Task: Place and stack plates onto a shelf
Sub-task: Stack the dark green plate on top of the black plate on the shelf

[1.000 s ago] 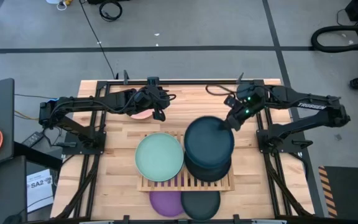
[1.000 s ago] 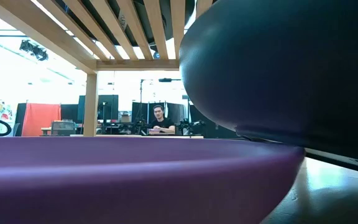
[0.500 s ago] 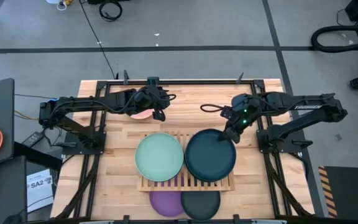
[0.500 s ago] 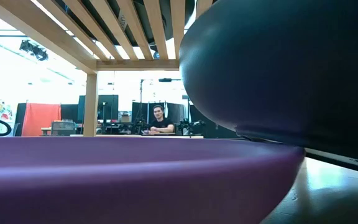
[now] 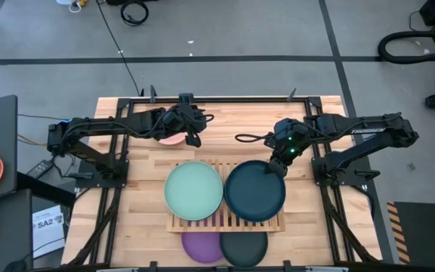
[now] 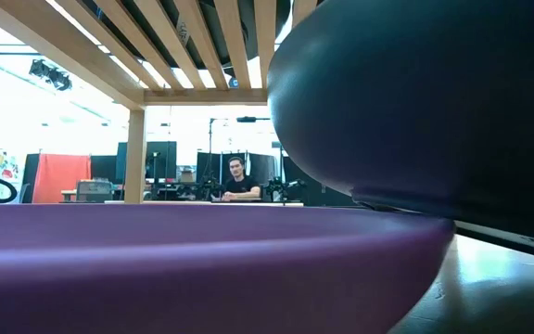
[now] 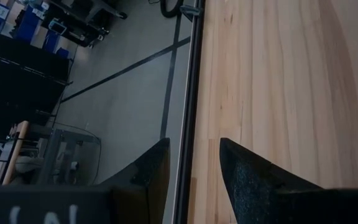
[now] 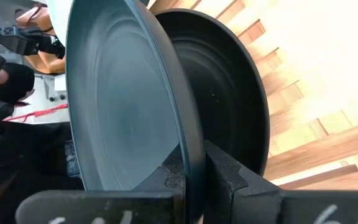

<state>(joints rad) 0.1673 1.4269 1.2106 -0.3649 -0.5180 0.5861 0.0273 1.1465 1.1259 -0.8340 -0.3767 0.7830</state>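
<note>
Shelf [image 5: 176, 225]: light wooden slatted rack toward the near edge of the table [image 5: 331, 219], about two plates wide.

Mint green plate [image 5: 193, 190]: flat on the left half of the shelf, untouched.

Dark teal plate [image 5: 255, 190]: over the right half of the shelf, just beside the mint one. The right wrist view shows it tilted above a second dark plate [image 8: 229, 112] that lies on the slats; its far rim looks close to that plate, its gripped rim raised.

Right gripper [image 5: 276, 167]: at the plate's rim on the side toward the table's far edge, fingers [image 8: 225, 171] clenched on that rim.

Left gripper [image 5: 192, 138]: waiting near the far edge beside the salmon pink plate [image 5: 173, 138], which is mostly hidden under the arm; fingers [image 7: 253, 180] parted, nothing between them.

Purple plate [image 5: 201, 245] and black plate [image 5: 245, 248]: side by side on the table at the near edge, partly under the shelf; both fill the low view.

Step in hand (judgement): seating the teal plate on the one beneath. Done well: lower the gripped rim until the plate lies flat and centred on the lower plate, free the rim only once it is supported, then draw back toward the far edge without dragging the stack or nudging the mint plate
</note>
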